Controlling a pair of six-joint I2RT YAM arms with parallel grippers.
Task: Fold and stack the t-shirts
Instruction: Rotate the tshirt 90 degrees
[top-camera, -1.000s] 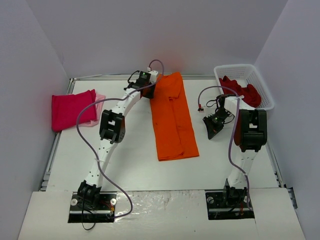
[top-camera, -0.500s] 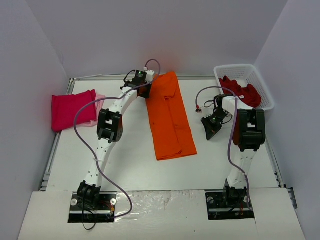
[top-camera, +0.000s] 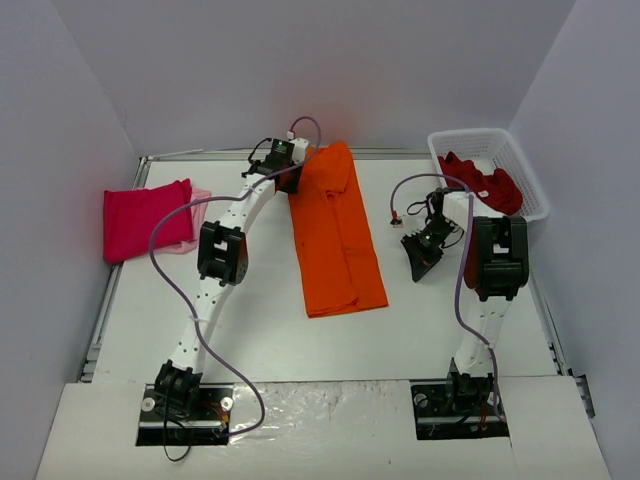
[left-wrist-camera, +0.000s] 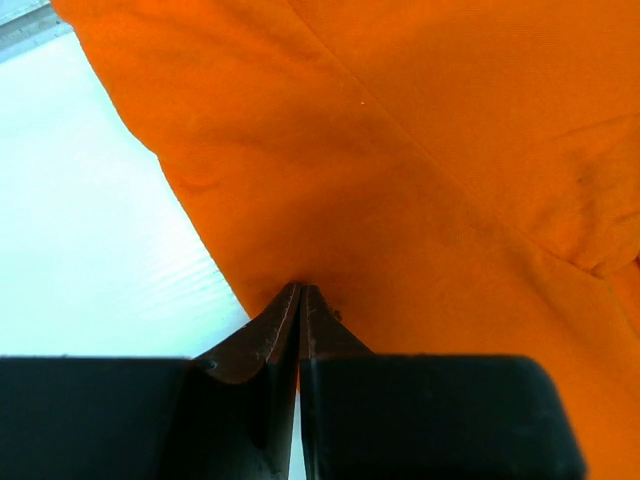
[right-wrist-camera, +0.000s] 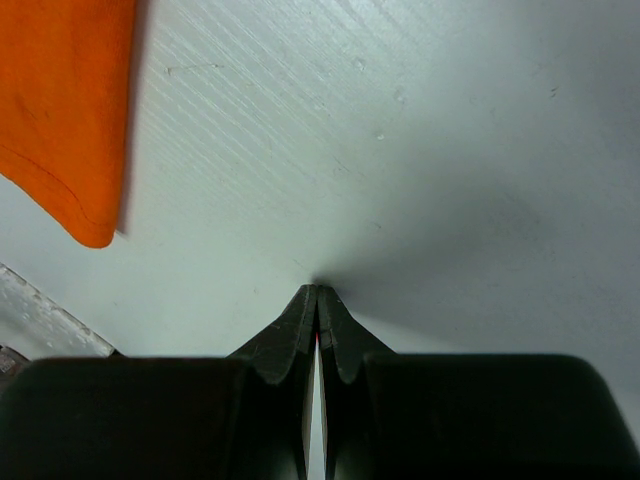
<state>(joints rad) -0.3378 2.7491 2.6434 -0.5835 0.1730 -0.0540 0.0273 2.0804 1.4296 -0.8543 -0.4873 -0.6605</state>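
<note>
The bright orange t-shirt (top-camera: 335, 235) lies folded into a long strip in the middle of the table. My left gripper (top-camera: 290, 178) is shut on its far left edge; in the left wrist view the closed tips (left-wrist-camera: 300, 288) pinch the orange cloth (left-wrist-camera: 400, 150). My right gripper (top-camera: 418, 268) is shut and empty just above the bare table, right of the shirt; its wrist view shows the closed tips (right-wrist-camera: 317, 289) and a corner of the orange shirt (right-wrist-camera: 60, 110). A folded magenta-pink t-shirt (top-camera: 145, 217) lies on a pale pink one (top-camera: 200, 205) at the left. Dark red t-shirts (top-camera: 485, 182) lie in the basket.
A white lattice basket (top-camera: 535, 195) stands at the back right corner. The table (top-camera: 260, 310) has raised edges at left and back, with grey walls around. A purple cable loops off each arm.
My left gripper has pulled the orange t-shirt's far end to the left, and the whole strip has slid left. My right gripper has shifted slightly left.
</note>
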